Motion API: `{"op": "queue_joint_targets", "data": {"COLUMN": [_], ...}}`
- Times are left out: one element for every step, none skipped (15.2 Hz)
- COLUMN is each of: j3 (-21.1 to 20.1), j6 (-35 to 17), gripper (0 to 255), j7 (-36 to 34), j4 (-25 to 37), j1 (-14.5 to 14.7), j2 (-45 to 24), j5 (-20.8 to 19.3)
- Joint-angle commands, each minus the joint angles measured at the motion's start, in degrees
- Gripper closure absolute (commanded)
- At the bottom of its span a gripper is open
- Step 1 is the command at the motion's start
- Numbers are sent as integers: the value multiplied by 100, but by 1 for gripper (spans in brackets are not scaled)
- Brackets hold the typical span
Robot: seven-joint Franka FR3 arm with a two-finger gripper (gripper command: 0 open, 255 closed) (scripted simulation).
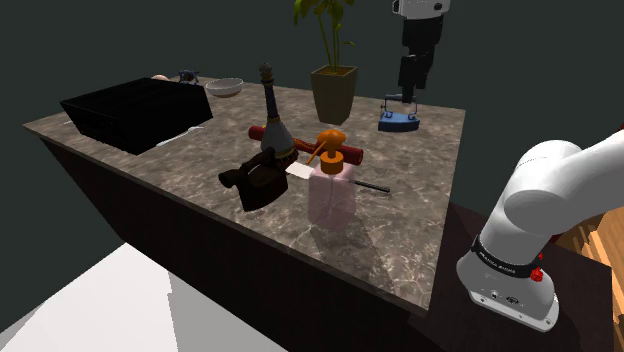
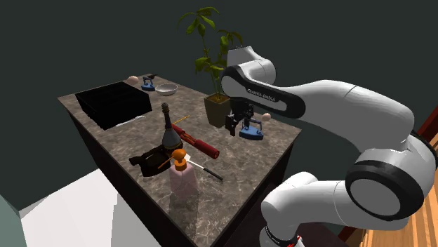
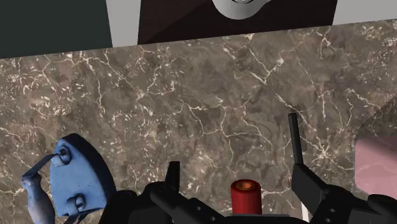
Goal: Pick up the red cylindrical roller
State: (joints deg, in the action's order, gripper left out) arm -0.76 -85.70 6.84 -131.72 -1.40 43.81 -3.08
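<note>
Reading FRANKA EMIKA, the arm [image 2: 309,98] holds its tool [image 2: 234,128] spread and empty near the blue iron.

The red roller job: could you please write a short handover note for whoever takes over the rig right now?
Gripper: open, holding nothing, raised over the counter by the blue iron.
Red roller: lying flat on the marble counter, behind the dark bottle and the pink soap dispenser, untouched.
Done: nothing gripped yet.
Left: move over the roller, descend, close on it, lift.
</note>
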Motion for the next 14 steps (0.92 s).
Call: {"op": "queue_joint_targets", "data": {"j3": [0,-17,-33,-50,-67,-84,-101,-118,-135,-152,-169,-186,-203,-219], "j6": [0,-168,-333,-495,-654,-809,-959,-1106,-1247,-1384,-1516,-1643,-1764,-1879], "gripper": [0,0,0,0,0,0,0,0,0,0,0,0,0,0], "j7": [0,-24,-48,-69,-90,-110,-129,-147,-163,-180,-195,-210,-224,-238], "j4": [0,4,15,34,61,96,138,188,245,310,383,463,550,645], "j1": [0,15,30,45,59,74,89,103,118,132,145,158,172,186], "j2": [0,-163,-331,-503,-679,-859,-1042,-1228,-1417,-1609,-1802,-1998,-2196,-2395], "j5": [0,32,64,94,123,151,178,204,228,252,274,295,315,334]}}
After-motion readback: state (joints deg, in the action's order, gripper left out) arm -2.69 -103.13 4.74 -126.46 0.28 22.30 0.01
